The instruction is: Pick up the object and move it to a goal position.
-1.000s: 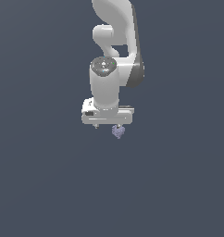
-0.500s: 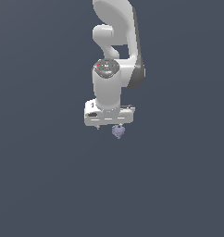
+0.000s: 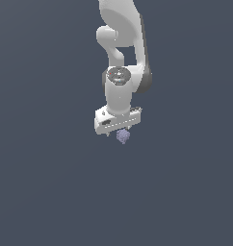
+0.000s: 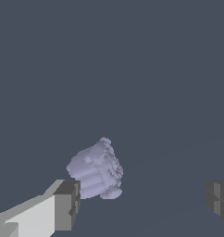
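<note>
The object [image 3: 122, 136] is a tiny pale lavender-blue lumpy blob, just under the white gripper head in the exterior view. In the wrist view the object [image 4: 96, 171] sits between the two fingers, close beside one dark fingertip [image 4: 66, 203] and well apart from the other fingertip [image 4: 219, 200]. My gripper [image 3: 119, 130] points straight down over it. The gripper [image 4: 144, 203] is open, its jaws standing wide with nothing clamped. I cannot tell whether the near fingertip touches the blob.
The white arm [image 3: 123, 43] rises above the gripper toward the top of the exterior view. A plain dark grey-blue surface [image 3: 51, 192] fills everything else in both views.
The gripper head has shifted a little toward the exterior view's right, nearer to above the blob. The blob has stayed where it was.
</note>
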Motion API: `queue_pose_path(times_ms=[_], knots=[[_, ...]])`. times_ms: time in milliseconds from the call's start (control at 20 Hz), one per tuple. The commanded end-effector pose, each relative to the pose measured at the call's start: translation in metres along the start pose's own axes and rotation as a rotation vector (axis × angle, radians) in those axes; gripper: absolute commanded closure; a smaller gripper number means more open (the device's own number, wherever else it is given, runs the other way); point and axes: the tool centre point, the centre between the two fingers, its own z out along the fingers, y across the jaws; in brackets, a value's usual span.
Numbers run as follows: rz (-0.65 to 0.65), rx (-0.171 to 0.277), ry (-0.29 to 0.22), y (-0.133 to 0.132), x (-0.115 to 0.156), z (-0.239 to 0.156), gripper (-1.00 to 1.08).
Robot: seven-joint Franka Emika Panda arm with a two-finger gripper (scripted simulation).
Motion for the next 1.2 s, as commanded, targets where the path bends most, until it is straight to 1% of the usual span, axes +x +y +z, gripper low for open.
queue_pose_path(times_ms=[0, 300, 550, 850, 1150], knots=[[-0.086, -0.002, 0.001, -0.009, -0.004, 0.008, -0.92], [-0.258, -0.004, 0.005, -0.027, -0.014, 0.024, -0.92], [-0.353, -0.004, 0.007, -0.037, -0.02, 0.032, -0.92], [-0.407, -0.004, 0.009, -0.043, -0.023, 0.037, -0.92], [-0.406, -0.004, 0.009, -0.043, -0.023, 0.04, -0.92]])
